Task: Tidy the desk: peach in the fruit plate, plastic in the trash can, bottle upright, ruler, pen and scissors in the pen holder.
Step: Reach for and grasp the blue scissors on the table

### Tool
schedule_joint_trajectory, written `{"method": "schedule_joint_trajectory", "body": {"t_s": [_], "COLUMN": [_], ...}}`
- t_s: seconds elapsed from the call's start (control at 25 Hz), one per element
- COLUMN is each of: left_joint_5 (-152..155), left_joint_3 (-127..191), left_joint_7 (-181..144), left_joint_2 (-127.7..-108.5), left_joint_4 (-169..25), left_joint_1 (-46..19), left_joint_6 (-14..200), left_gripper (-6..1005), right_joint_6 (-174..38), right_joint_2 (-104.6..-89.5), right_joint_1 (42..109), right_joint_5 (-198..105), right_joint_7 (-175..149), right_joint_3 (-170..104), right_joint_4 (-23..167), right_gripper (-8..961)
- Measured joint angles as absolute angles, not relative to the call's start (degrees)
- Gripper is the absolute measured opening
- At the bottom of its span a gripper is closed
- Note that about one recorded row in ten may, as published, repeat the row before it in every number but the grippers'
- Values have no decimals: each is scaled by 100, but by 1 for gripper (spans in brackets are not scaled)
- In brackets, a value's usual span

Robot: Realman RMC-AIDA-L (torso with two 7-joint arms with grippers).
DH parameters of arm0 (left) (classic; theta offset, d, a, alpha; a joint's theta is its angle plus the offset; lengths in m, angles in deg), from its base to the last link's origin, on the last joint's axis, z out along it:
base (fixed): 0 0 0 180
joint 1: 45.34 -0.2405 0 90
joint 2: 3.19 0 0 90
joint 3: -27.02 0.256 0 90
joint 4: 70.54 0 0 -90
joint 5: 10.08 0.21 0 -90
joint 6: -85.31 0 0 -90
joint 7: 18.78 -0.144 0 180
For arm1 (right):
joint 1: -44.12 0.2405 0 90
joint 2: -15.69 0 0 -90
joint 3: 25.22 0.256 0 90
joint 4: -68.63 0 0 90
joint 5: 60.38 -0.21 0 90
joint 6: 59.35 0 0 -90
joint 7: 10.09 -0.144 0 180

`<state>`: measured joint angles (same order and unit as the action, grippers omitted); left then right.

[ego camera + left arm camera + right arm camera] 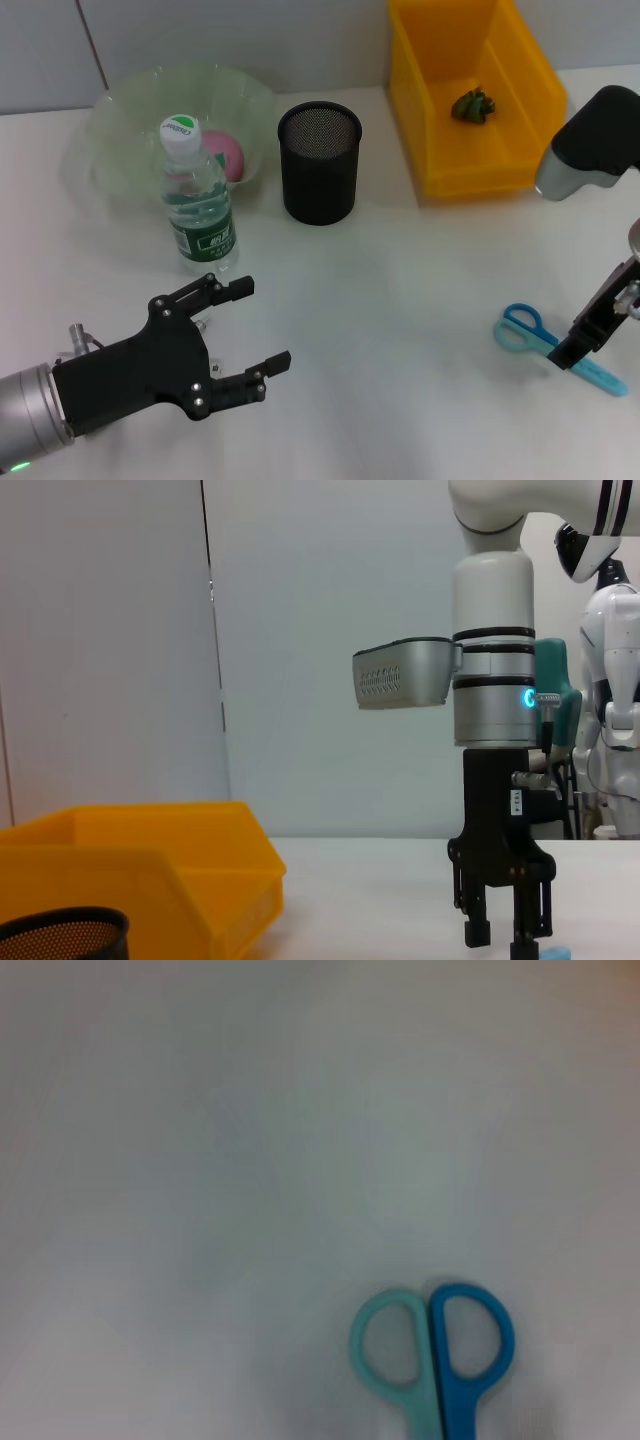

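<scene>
The right gripper point(578, 352), spread over the scissors point(555, 347) near the desk's point(400, 300) right edge, may pinch off-centre and slip.

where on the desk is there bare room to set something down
Bare desk lies between the pen holder, the left tool and the scissors. It is crowded around the bottle and fruit plate, and where the right tool is at the scissors.
</scene>
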<state>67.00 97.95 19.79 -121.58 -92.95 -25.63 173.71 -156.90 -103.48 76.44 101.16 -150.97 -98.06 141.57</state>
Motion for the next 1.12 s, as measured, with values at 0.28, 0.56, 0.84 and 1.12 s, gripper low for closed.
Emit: {"method": "schedule_joint_trajectory", "body": {"t_s": [0.28,0.56,0.84,1.12], "left_joint_5": [6700,6700,6700,6702], "left_joint_3": [9827,9837,9839,9844], "left_joint_7": [1980,1976,1972,1971], "left_joint_2": [-12158,-12158,-12158,-12158], "left_joint_4": [-9293,-9288,-9286,-9286], "left_joint_1": [-2512,-2512,-2513,-2513], "left_joint_6": [17372,17400,17386,17375], "left_gripper": [841,840,840,840], "right_joint_6": [-15632,-15612,-15478,-15409], "right_joint_2": [-10350,-10349,-10371,-10375], "right_joint_1": [7655,7649,7602,7602], "right_joint_5": [10238,10225,10187,10040], "right_joint_7": [-15197,-15228,-15242,-15254], "right_joint_3": [-10079,-10149,-10169,-10233], "right_joint_4": [14182,14155,14099,14064], "right_gripper": [617,617,618,600]}}
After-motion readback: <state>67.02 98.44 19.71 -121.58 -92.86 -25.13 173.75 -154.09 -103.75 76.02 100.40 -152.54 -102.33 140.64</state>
